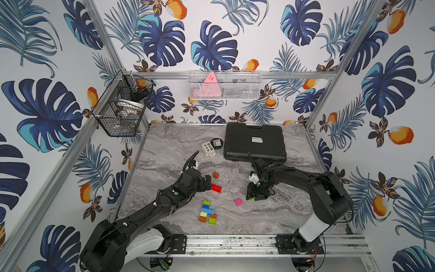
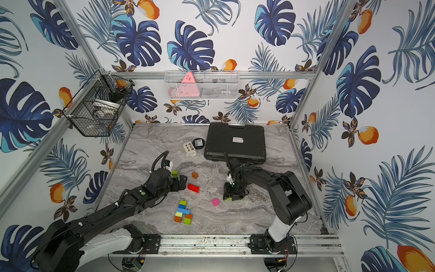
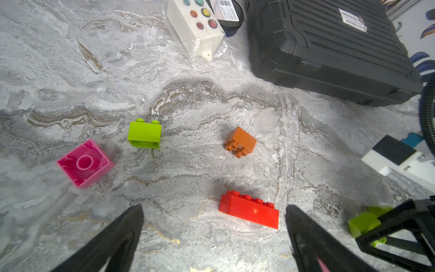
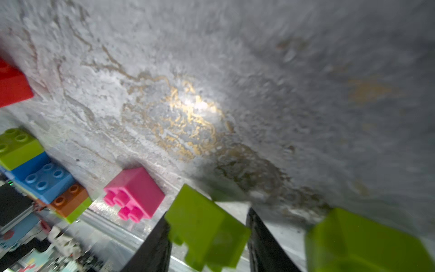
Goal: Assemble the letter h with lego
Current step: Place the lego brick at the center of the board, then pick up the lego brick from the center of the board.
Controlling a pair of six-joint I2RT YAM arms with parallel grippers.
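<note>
Probably light, stiff, slick; pinch flat sides.
Left gripper (image 3: 214, 208) spread; lime brick (image 4: 204, 226) between right gripper (image 4: 207, 214) fingers, pinch unclear.

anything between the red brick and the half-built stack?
No. In both top views the stretch between the red brick and the stack is bare marble tabletop.

Inside a robotics lab's test cell, a silver aluminium-profile frame (image 1: 294, 75) boxes in a grey marble-patterned tabletop (image 1: 235, 221), with blue tropical-leaf wallpaper (image 1: 162, 42) covering the panels. A black left robot arm (image 1: 146, 209) and a black right robot arm (image 1: 306, 181) stand bolted to a slotted metal rail (image 1: 230, 245) at the front edge. A black wire basket (image 1: 120, 110) and a white mesh basket (image 1: 226, 88) hang from the frame.
</note>
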